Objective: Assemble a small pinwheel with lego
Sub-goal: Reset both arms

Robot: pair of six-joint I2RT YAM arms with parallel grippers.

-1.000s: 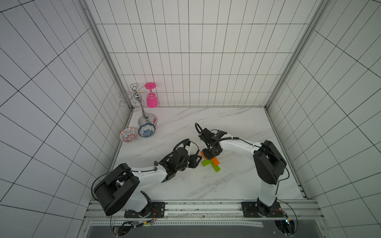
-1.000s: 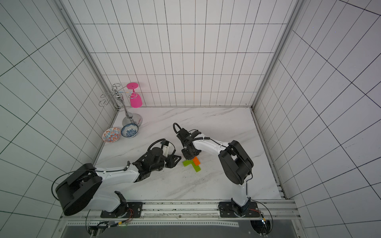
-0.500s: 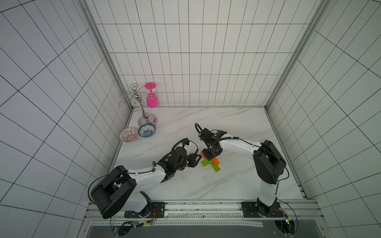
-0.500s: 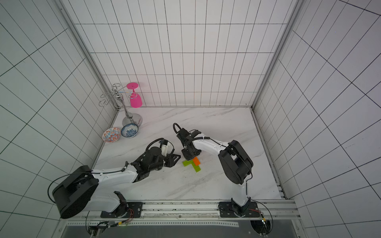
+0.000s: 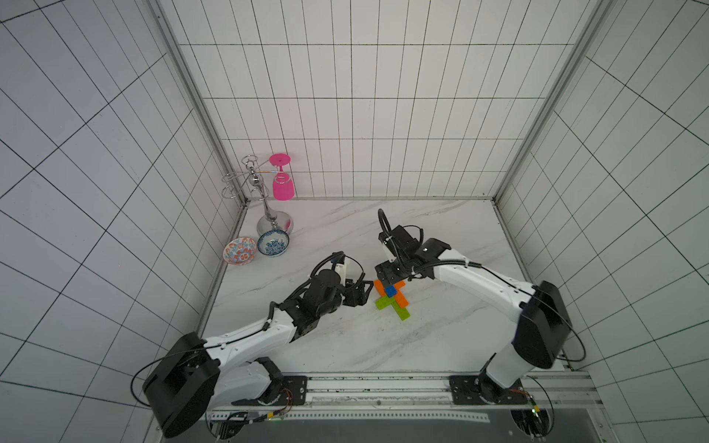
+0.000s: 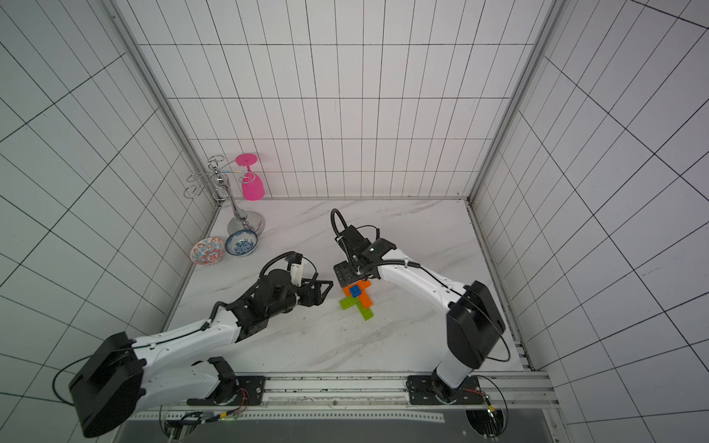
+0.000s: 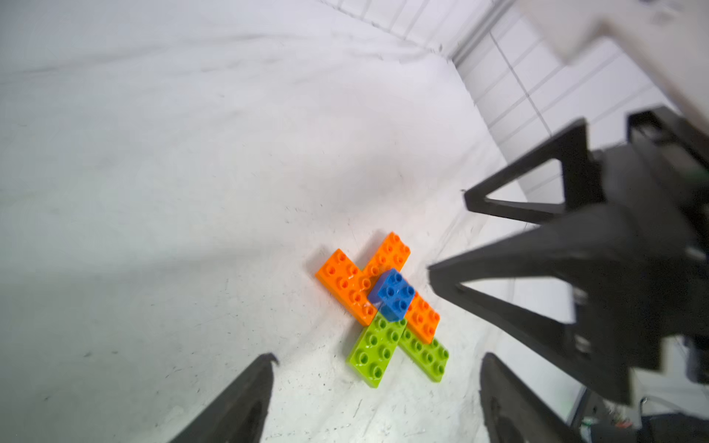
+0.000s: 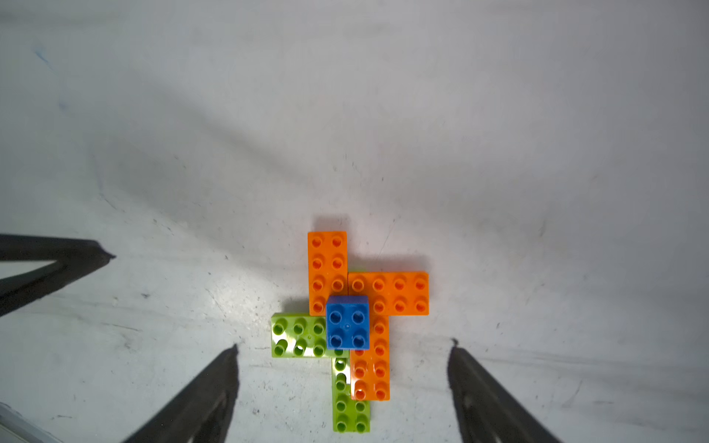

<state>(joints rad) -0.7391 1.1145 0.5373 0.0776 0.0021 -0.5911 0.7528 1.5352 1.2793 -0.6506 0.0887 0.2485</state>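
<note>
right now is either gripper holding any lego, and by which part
Nothing is held. The left gripper and right gripper both stand open, touching no brick; the pinwheel lies free on the table.

**Orange, lime and blue on veined white**

The pinwheel (image 8: 358, 330) has three colours: plain, glossy orange bricks (image 8: 399, 293), lime-green bricks (image 8: 297, 335) and one blue brick (image 8: 348, 322). The table (image 5: 441, 237) is white marble with faint grey veins and dark scuff marks. The walls (image 5: 364, 134) are white tile crossed by a dark grid. The glass (image 5: 283, 188) is hot pink, and the rack (image 5: 274, 223) is shiny chrome. The red bowl (image 5: 239, 251) has an orange-red and blue pattern on white. The blue bowl (image 5: 273, 243) has a blue pattern on white. The left arm (image 5: 249, 337) and right arm (image 5: 479, 284) are white with black joints and cables. The left gripper (image 5: 369, 293) and right gripper (image 5: 388, 279) are black.
</note>
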